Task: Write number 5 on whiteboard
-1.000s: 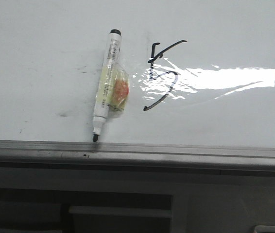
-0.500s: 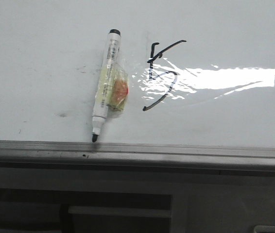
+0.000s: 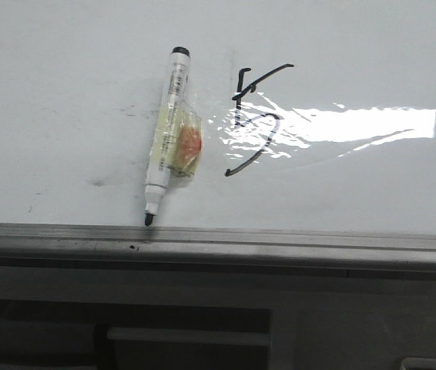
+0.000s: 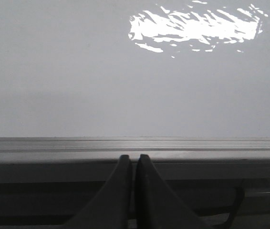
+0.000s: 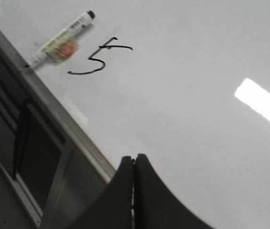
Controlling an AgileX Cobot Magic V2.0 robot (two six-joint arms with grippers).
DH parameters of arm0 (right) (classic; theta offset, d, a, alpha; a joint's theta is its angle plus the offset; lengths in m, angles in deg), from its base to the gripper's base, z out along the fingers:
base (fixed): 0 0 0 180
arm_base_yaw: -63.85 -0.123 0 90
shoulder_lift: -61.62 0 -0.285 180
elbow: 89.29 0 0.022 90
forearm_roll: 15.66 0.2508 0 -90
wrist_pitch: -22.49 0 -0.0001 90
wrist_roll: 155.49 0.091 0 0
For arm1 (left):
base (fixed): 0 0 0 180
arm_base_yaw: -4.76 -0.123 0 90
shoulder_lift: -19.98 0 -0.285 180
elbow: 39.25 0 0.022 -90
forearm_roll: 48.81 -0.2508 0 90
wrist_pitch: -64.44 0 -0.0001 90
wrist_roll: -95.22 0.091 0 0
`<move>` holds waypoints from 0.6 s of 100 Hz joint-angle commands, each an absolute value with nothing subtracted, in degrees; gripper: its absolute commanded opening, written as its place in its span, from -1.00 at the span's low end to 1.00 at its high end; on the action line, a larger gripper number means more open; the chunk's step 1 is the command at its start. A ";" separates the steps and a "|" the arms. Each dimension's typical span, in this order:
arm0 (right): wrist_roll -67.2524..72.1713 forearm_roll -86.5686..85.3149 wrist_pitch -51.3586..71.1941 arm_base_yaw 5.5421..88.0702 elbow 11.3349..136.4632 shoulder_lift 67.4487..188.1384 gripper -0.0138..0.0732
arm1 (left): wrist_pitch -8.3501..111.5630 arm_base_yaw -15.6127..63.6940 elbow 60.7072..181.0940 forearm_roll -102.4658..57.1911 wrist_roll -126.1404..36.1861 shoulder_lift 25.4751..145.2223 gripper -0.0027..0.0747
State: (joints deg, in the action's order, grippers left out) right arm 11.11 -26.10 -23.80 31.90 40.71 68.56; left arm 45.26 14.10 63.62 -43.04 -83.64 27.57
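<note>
As drawn: number 5 [image 3: 255,119] complete on whiteboard [image 3: 357,46], marker [image 3: 167,135] beside it, centre frame.
Jaws: left gripper [image 4: 134,160] and right gripper [image 5: 135,160] both together, empty.
Advice: stay clear, avoid smudging ink.

Glossy whiteboard [image 3: 64,92] carries a marker [image 3: 166,135] beside the number 5 [image 3: 253,119]

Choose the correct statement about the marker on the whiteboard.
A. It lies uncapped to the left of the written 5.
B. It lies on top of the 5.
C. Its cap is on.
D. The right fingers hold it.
A: the marker lies free on the whiteboard, bare tip toward the rail, left of the number 5.
</note>
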 commanded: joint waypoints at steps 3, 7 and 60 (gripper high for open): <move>24.96 -32.80 -12.74 34.71 36.91 68.40 -0.83 | 48.20 13.87 62.11 -42.26 -84.24 26.13 -0.98; 30.38 -34.08 -10.08 36.80 34.53 68.40 -0.83 | 48.20 13.87 62.11 -42.26 -84.24 26.13 -0.98; 35.11 -30.74 4.37 59.48 11.56 67.92 -0.83 | 48.30 13.87 62.11 -42.26 -84.24 26.13 -0.98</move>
State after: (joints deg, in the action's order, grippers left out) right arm 34.98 -30.54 4.11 58.68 12.83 68.56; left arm 45.26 14.03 63.62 -42.92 -83.64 27.57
